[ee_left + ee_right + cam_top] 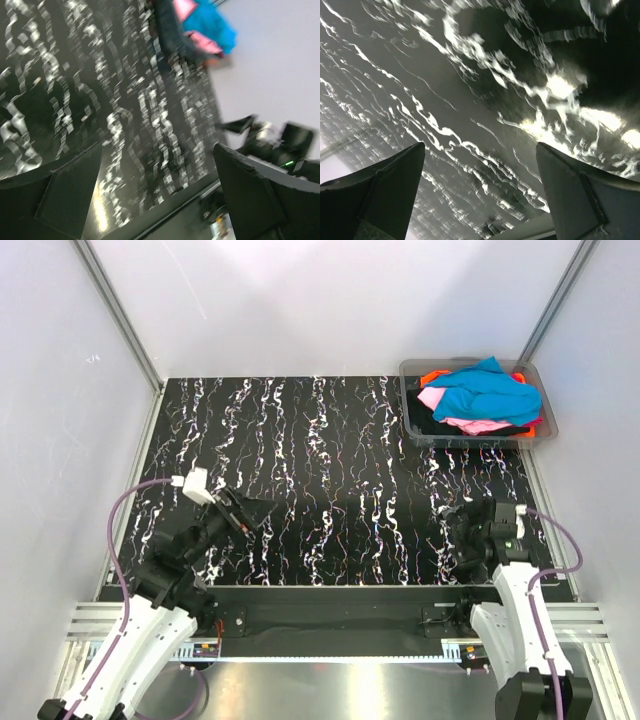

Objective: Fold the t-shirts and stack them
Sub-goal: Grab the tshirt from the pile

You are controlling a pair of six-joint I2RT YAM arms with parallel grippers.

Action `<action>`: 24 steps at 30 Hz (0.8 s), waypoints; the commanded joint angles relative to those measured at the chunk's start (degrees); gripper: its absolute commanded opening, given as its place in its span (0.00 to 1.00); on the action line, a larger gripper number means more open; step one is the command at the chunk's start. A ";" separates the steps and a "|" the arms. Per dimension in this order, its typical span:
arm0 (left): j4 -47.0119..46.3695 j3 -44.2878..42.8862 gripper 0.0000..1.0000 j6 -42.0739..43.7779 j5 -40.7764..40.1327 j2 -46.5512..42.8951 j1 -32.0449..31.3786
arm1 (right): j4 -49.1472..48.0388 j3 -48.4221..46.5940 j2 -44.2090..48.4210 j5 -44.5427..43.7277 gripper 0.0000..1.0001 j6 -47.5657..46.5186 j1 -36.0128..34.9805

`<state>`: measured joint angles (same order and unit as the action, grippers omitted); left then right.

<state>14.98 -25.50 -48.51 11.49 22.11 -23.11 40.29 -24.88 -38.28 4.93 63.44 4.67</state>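
Observation:
The t-shirts lie piled in a clear grey bin at the back right of the table. A turquoise-blue shirt is on top, over a light pink one. Orange and black cloth show underneath. The pile also shows blurred in the left wrist view, turquoise above pink. My left gripper is open and empty above the front left of the table. My right gripper is open and empty above the front right. Both are far from the bin.
The black tabletop with white marbling is bordered by white walls and metal frame posts. The right arm shows in the left wrist view. The table's front edge runs just ahead of the arm bases.

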 commanded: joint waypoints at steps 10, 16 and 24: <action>20.43 -16.22 0.99 6.48 -14.58 1.26 0.35 | -6.63 -37.32 -30.96 -1.24 1.00 -28.44 0.26; 26.33 -25.73 0.99 21.34 -1.77 12.68 0.52 | -6.72 -53.32 -49.91 -7.39 0.93 -26.26 1.13; 23.25 -26.01 0.99 25.66 4.69 15.16 0.26 | -7.16 -72.58 -69.02 -15.29 0.82 -26.88 2.36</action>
<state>38.68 -50.00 -26.52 12.75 38.02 -22.83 33.61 -92.05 -104.07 -3.62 37.45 5.76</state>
